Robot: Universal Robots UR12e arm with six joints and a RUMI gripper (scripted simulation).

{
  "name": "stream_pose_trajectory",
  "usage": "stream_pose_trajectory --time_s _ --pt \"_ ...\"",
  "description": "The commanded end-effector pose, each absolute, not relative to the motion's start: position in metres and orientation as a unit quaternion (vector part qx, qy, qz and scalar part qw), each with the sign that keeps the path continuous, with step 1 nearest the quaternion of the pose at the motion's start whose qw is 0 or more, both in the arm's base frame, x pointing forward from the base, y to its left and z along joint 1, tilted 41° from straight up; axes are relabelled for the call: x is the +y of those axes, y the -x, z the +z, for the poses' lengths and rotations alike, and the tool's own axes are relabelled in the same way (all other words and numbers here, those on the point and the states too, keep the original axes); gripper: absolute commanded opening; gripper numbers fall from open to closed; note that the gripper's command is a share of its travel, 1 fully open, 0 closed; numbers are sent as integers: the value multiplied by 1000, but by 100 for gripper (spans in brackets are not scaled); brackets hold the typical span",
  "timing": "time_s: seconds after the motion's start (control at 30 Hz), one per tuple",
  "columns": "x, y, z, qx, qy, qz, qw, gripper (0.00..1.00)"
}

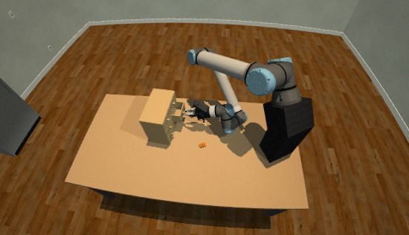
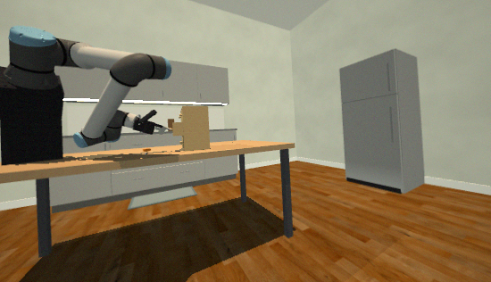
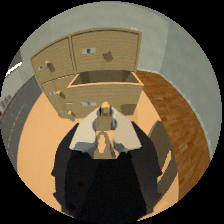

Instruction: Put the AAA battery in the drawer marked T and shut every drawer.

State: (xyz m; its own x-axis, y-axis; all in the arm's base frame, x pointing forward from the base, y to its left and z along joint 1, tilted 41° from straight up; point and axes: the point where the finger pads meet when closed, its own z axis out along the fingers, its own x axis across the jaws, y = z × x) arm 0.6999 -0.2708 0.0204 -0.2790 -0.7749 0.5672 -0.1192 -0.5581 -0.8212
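Note:
The wooden chest stands upright on the table. One drawer in its wide column, below the top one, is pulled part way out; its inside shows as a dark, shadowed space in the wrist view. The label on its front is too small to read. My gripper is shut on this drawer's knob, with a fingertip at each side of it. I cannot make out the AAA battery in any view.
A small orange object lies on the table, in front of the chest and to one side of my gripper. The other drawers I can see in the wrist view look shut, with knobs sticking out.

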Motion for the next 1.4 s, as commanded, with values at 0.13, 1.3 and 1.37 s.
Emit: stream_pose_trajectory --time_s 0.13,1.3,1.37 --pt "-270 -698 20 407 551 -688 238 7" --pt "-270 -698 20 407 551 -688 238 20" --pt "-270 -698 20 407 551 -688 238 20"
